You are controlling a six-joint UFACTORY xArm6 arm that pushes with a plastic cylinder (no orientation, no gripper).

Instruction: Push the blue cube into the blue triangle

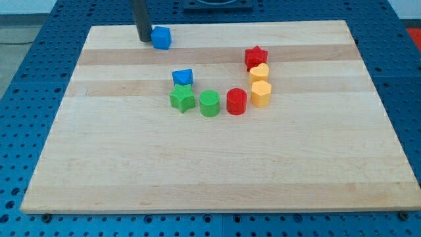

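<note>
The blue cube sits near the board's top edge, left of centre. My tip stands just to the cube's left, touching or nearly touching its side. The blue triangle lies lower and a little to the right, near the board's middle, apart from the cube. It rests right above the green star.
A green cylinder and a red cylinder lie right of the green star. A red star, a yellow heart and a yellow hexagon block form a column at the right. The wooden board lies on a blue perforated table.
</note>
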